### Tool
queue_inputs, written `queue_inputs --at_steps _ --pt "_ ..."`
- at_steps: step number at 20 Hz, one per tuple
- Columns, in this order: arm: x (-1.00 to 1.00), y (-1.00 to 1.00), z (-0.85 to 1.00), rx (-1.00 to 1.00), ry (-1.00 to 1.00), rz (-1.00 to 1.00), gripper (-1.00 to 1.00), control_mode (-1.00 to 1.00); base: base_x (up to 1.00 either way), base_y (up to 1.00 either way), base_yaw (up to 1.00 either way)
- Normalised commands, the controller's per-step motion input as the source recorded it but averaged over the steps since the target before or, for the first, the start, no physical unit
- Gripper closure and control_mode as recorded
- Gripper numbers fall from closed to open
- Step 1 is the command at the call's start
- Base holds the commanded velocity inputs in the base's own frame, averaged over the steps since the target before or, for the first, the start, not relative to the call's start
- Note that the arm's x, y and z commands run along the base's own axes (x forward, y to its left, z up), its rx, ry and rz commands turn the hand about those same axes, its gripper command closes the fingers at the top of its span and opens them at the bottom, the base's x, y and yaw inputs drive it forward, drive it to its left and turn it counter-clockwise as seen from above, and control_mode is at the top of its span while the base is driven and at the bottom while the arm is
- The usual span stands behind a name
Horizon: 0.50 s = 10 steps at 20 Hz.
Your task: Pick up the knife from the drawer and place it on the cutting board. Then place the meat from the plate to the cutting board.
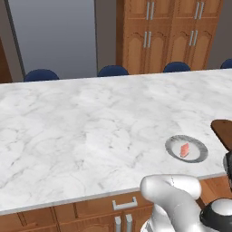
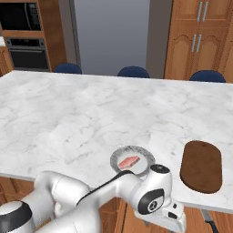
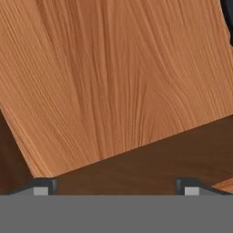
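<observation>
Pinkish-red meat [image 1: 184, 150] on grey plate [image 1: 174, 142]

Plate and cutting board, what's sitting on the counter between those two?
Nothing: in the right base view, the stretch between the plate and the cutting board is bare marble counter.

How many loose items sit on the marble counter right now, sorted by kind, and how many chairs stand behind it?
Plates: 1, the plate, grey, near the front edge
Meat pieces: 1, the meat, lying on the plate
Cutting boards: 1, the cutting board, bare, right of the plate
Blue chairs behind the counter: 4 in the left base view
Total: 7
</observation>
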Motion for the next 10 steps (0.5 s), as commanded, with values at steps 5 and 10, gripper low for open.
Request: queue_inputs --at_steps 5,10 --pt "0.01 -0.44 -0.44 0.08 0.14 0.0 -1.0 -1.0 0.0 0.0 0.0" --pt "-0.03 -0.43 -0.38 0.11 0.17 0.0 -1.0 -1.0 0.0 0.0 0.0"
